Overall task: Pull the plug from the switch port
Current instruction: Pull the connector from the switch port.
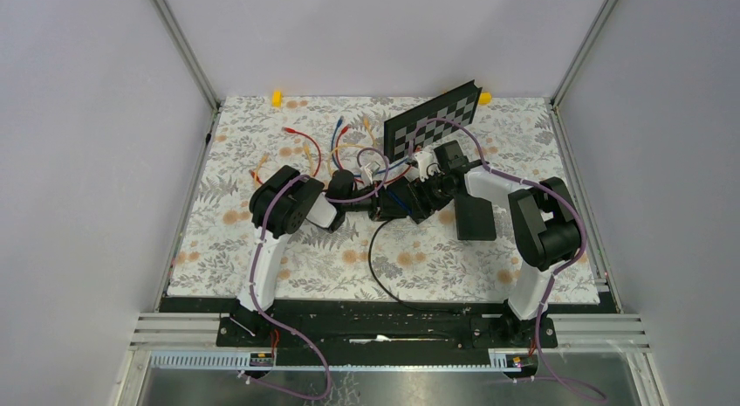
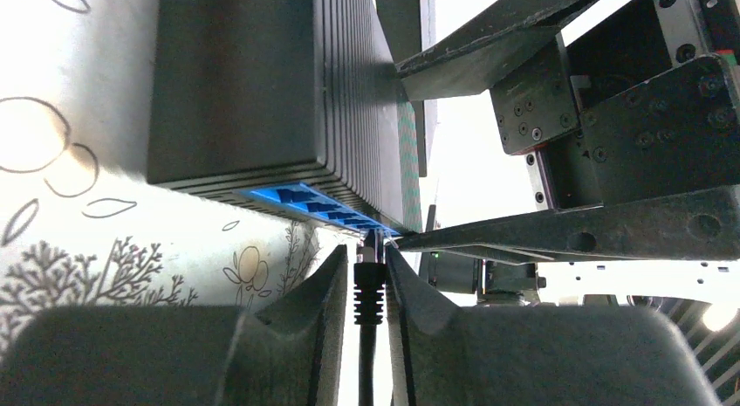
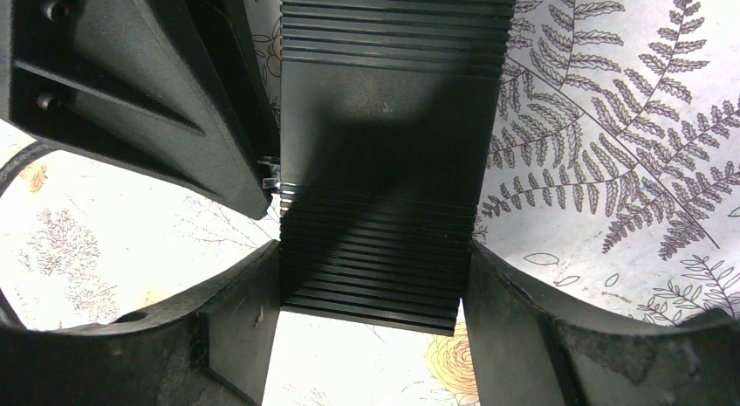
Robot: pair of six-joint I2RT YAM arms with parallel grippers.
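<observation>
Floral worktop (image 1: 262, 258) is carrying the switch (image 2: 253, 83) at centre. Left claw (image 2: 368, 264) is pinching the plug (image 2: 368, 294), which is sitting in a port on the blue face, while right claw (image 3: 371, 288) is clamping the switch body. Best approach, I judge: pulling straight along the cable while bracing the switch.

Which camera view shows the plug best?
Left wrist: the plug sits inside the left end effector, at the blue ports of the switch. Top external hides it among the arms; right wrist shows only the switch body.
</observation>
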